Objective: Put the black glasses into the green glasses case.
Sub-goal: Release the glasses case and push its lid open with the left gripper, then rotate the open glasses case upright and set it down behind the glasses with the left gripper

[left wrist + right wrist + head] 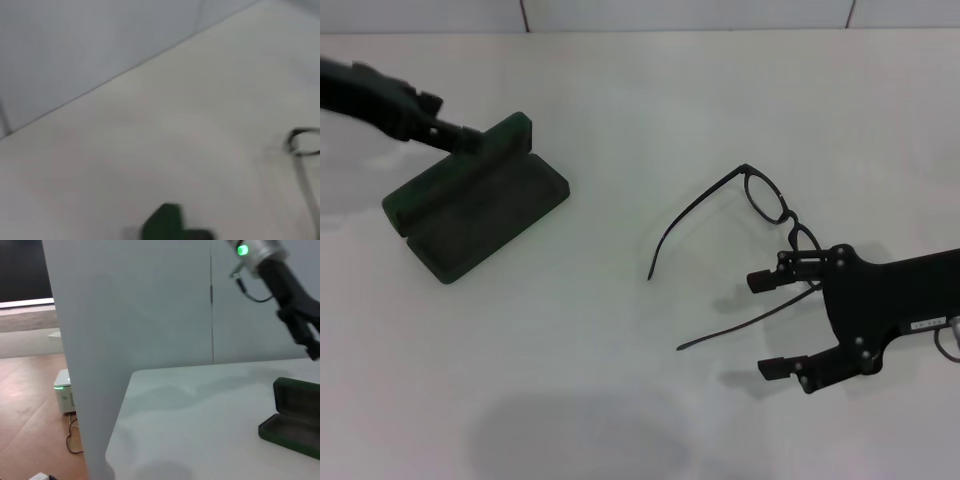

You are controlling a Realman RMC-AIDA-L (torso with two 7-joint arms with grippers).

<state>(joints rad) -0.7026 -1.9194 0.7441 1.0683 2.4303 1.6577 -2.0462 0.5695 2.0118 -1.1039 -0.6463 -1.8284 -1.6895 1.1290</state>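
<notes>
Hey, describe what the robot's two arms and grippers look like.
Both are matte black. The right gripper has two slim, blocky-tipped fingers on a broad palm with small screws and a white label. The left gripper tapers narrow; its arm carries a silver ring, green light and thin black cable.

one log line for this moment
left gripper: at open dark green hard case lid | right gripper: open, beside thin black-framed glasses | glasses: on table

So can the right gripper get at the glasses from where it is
Probably yes. The right gripper is open right beside the glasses, one finger near a lens, a temple arm well below its fingers, nothing between them. The left gripper is away at the case.
</notes>
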